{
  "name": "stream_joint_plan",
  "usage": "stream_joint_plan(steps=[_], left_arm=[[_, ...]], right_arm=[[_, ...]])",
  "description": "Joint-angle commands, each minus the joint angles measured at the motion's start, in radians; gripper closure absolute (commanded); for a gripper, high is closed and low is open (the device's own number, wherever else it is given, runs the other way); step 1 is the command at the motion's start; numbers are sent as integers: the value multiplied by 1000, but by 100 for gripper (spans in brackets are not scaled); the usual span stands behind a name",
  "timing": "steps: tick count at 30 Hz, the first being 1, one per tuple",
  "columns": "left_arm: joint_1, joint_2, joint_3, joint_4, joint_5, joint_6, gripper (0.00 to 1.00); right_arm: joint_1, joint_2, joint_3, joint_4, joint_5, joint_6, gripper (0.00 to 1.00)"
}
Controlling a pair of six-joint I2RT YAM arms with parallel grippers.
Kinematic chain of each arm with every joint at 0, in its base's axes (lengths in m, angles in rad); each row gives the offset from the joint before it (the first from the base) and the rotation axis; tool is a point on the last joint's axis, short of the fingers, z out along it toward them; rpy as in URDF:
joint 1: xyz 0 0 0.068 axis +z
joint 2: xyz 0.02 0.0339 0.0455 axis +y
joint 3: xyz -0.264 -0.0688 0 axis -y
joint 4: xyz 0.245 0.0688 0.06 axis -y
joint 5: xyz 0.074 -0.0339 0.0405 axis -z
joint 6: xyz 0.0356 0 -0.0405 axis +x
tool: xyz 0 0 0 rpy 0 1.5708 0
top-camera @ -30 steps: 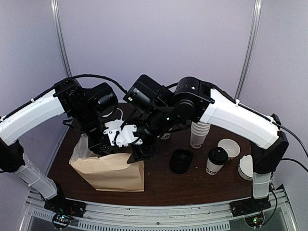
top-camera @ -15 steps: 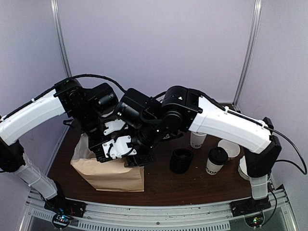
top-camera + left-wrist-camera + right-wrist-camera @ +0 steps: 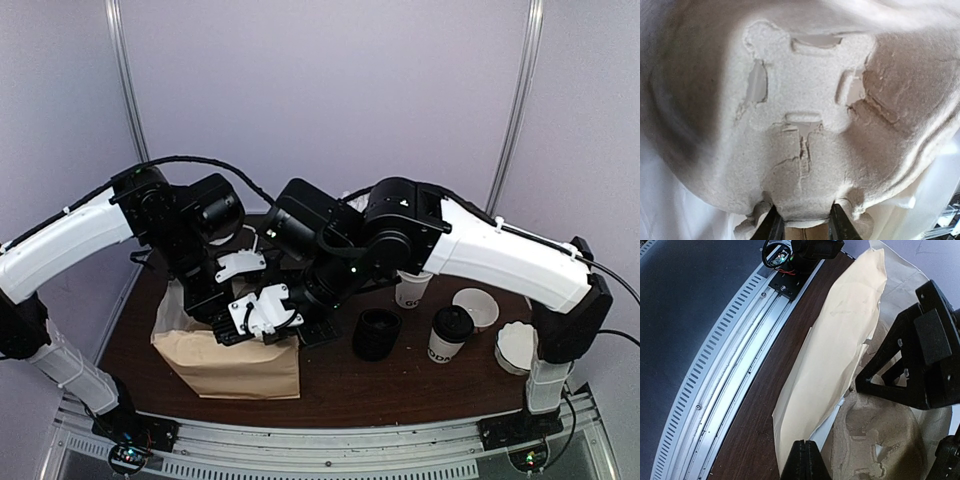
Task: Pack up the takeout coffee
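**Bag Preparation Under Way; Coffee Not Yet Packed**

We find the takeout coffee [image 3: 450, 335] upright on the desk [image 3: 400, 390], well to the right of the brown paper bag [image 3: 235, 365] and outside it. The left hand [image 3: 802, 226] grips a tab of the moulded pulp cup carrier [image 3: 805, 125] at the bag's mouth. The right hand [image 3: 805, 460] is closed at the bag's near rim; whether paper is pinched between its fingers we cannot tell. In our judgement the step in hand is seating the carrier. We advise holding the carrier level, drawing the rim outward gently to avoid tearing, and confirming the mouth stands open before either hand leaves for the cup.
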Motion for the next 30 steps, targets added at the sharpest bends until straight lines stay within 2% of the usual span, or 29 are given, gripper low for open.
stream_joint_plan(steps=[1,7,18,22,30], left_arm=[[5,-67,-10,-13,9,-39,80],[4,-68,-35,-85,-16,-95,85],[-64,20,124,-255,-79,-338,86],[-78,2,110,-344,-122,-393,87],[-80,-66,59,-348,-54,-483,87]], right_arm=[[-1,-54,-24,-9,74,-44,100],[-24,-73,-32,-27,65,-60,100],[-39,-105,-98,32,224,-92,100],[-66,-117,-100,34,225,-94,100],[-85,-115,-96,45,242,-80,100]])
